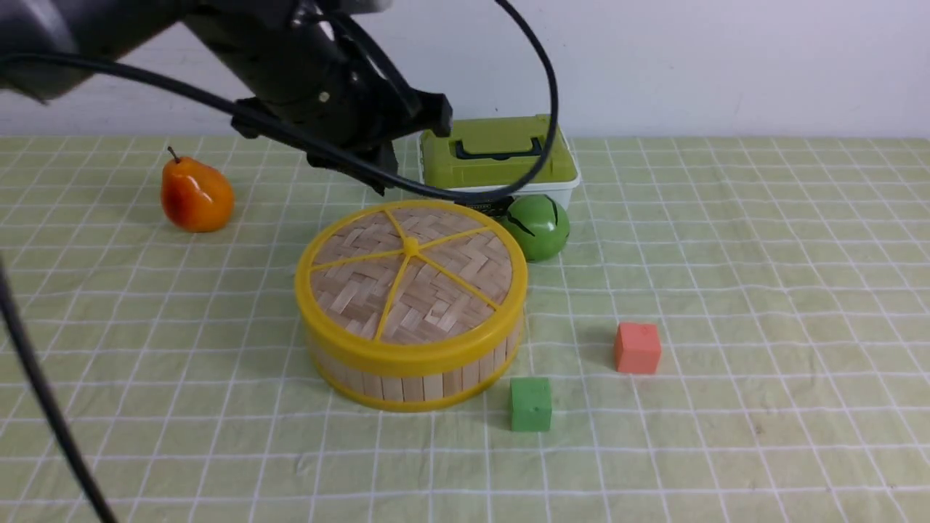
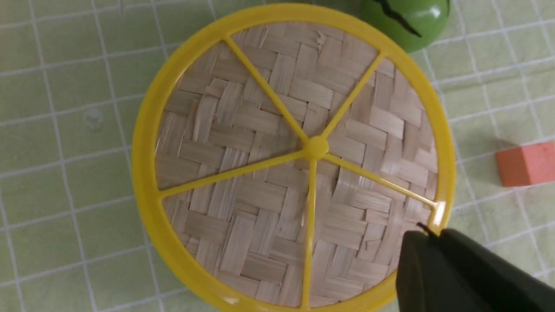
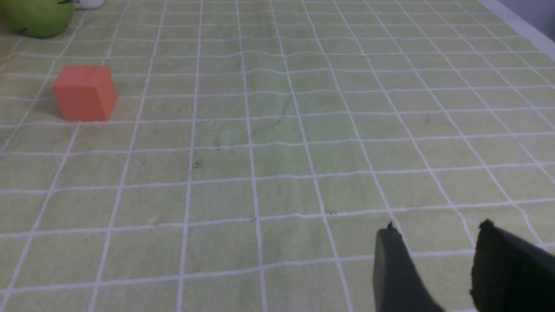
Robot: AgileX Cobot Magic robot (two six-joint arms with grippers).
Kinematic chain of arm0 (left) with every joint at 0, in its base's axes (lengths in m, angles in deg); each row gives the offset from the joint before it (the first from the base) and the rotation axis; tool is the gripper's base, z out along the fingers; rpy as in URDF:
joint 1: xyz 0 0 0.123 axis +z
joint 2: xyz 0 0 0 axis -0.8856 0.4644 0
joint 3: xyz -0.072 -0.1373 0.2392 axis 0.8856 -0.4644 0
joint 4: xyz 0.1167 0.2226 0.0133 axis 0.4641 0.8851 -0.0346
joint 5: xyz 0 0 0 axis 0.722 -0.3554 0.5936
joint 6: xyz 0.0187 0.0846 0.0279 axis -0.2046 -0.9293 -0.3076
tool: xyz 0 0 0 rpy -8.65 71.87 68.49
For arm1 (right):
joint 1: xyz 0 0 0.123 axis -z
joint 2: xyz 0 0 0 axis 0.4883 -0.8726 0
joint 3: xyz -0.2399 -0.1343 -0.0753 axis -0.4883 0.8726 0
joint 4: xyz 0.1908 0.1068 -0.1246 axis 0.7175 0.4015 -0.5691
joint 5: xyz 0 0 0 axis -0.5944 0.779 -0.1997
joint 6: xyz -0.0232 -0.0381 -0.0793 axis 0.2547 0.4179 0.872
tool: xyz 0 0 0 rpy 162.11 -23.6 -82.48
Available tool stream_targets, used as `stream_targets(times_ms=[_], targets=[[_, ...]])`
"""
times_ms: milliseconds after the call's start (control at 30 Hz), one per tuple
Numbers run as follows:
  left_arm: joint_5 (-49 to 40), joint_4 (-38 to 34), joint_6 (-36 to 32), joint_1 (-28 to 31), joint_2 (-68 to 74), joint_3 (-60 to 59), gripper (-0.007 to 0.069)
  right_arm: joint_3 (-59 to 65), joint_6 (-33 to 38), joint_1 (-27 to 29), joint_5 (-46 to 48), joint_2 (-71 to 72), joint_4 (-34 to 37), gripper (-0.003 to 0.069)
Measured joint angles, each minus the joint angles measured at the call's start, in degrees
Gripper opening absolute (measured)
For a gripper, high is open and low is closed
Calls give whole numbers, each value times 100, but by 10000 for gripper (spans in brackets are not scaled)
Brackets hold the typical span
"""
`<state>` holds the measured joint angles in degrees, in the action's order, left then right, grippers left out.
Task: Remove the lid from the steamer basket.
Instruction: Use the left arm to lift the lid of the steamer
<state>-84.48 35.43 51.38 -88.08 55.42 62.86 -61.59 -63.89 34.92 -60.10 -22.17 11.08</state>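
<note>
The lid (image 1: 410,272), woven bamboo with a yellow rim and spokes, sits closed on the steamer basket (image 1: 414,385) at the middle of the table. The lid fills the left wrist view (image 2: 260,173). My left gripper (image 2: 433,234) hovers over the lid's rim; its two fingers are pressed together with nothing between them. In the front view, the left gripper (image 1: 381,178) hangs above the far edge of the lid. My right gripper (image 3: 438,229) is open and empty above bare cloth and does not show in the front view.
A white box with a green lid (image 1: 498,152) and a green ball (image 1: 539,226) stand just behind the basket. An orange pear (image 1: 196,196) lies far left. A red cube (image 1: 637,347) and a green cube (image 1: 530,404) lie to the basket's right. A black cable (image 1: 43,392) hangs at left.
</note>
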Motion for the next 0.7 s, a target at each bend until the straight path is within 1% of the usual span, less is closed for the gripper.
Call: stream_targets(times_ms=[67,100,133,200,300,433,567,600,700], targets=[[-160,150,-11,-66,358,285,146,0,0,0,0,0,0,241],[-170,164,-20,-72,425,333,164,0,0,0,0,0,0,241],[-234,234,-63,-108,616,459,219,0,0,0,0,0,0,241],[-249,325,-159,-143,905,631,298,0,0,0,0,0,0,240],[-255,558,-215,-164,1247,823,353,0,0,0,0,0,0,240],[-271,806,-232,-171,1567,911,349,0,0,0,0,0,0,240],[-362,860,-232,-171,1729,915,296,0,0,0,0,0,0,240],[-349,866,-232,-171,1768,915,267,0,0,0,0,0,0,240],[-238,871,-232,-171,1808,915,213,0,0,0,0,0,0,240]])
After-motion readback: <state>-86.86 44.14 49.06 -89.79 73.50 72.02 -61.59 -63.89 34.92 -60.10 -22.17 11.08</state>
